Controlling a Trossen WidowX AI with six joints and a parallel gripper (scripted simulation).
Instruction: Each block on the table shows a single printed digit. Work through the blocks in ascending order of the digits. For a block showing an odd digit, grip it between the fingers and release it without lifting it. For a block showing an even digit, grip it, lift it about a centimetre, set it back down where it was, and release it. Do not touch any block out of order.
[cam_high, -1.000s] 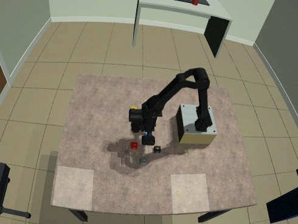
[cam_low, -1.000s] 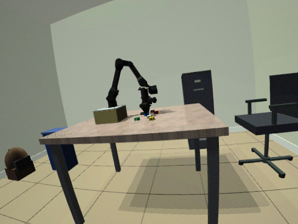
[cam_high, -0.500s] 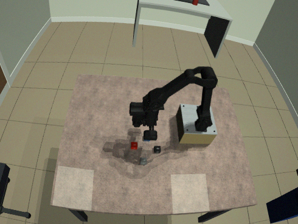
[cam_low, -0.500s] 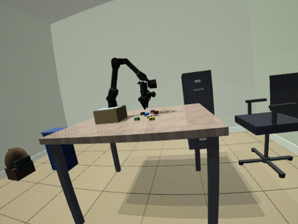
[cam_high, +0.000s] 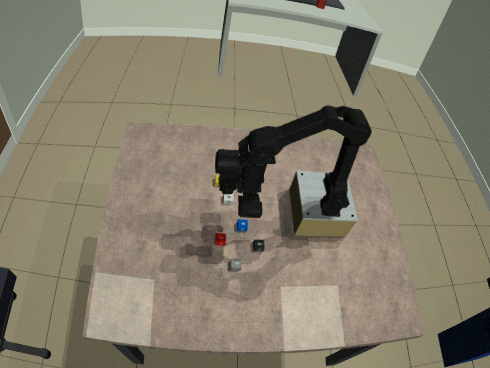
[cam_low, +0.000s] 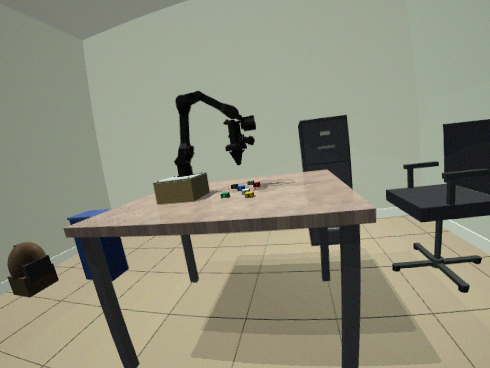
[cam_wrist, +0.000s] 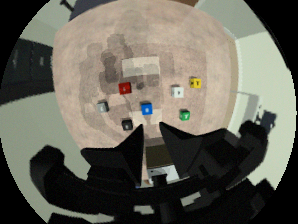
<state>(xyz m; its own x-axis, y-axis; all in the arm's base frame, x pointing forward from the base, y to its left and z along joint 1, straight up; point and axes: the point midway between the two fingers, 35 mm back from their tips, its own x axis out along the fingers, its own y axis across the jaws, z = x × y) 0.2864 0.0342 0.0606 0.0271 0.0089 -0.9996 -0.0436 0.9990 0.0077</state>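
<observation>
A black robot arm (cam_high: 305, 125), mounted on a tan pedestal (cam_high: 320, 227) with a grey top, holds its gripper (cam_low: 237, 159) well above a mottled brown table (cam_high: 150, 280), fingers drawn in close together with nothing between them. Seven small cubes, one of each colour, sit in a loose cluster on the table between the pedestal and the far side of the top. The wrist view shows all seven: a red block (cam_wrist: 124, 87), a grey block (cam_wrist: 103, 106), a black block (cam_wrist: 127, 124), a blue block (cam_wrist: 147, 110), a green block (cam_wrist: 185, 115), a white block (cam_wrist: 177, 92) and a yellow block (cam_wrist: 194, 83). Each carries a small mark on its upper face, though the digits are too small to read. From overhead, the blue block sits just below the wrist, the red, black and grey blocks lie farther toward the front edge, the white and yellow ones peek out beside the gripper body, and the green one is hidden under the arm. Two pale square patches (cam_high: 122, 305) mark the table's near corners. A black filing cabinet (cam_low: 325, 142) and one office chair (cam_low: 440, 195) stand beside the table.
</observation>
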